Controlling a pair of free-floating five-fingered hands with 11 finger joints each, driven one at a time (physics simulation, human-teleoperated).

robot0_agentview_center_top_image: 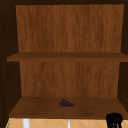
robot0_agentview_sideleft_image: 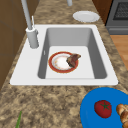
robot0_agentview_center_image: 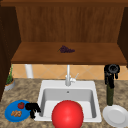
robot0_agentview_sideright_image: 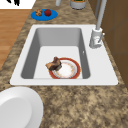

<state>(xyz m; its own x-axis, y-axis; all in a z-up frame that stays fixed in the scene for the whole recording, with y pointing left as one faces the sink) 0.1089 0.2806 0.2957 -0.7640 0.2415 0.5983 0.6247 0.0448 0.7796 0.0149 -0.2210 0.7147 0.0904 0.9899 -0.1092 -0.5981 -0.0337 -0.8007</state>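
White sink basin before you holds a red-rimmed plate bearing brown food. Your left hand, fingers curled down but holding nothing, hovers at the blue plate beside a tomato. Your right hand hangs above the counter, fingers unclear.

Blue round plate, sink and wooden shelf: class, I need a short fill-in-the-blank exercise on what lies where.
1. The left hand hovers at the edge of the blue round plate, beside a red ____.
2. The red-rimmed plate lies inside the white ____.
3. The purple grapes lie on the wooden ____.

Missing words: tomato; sink; shelf
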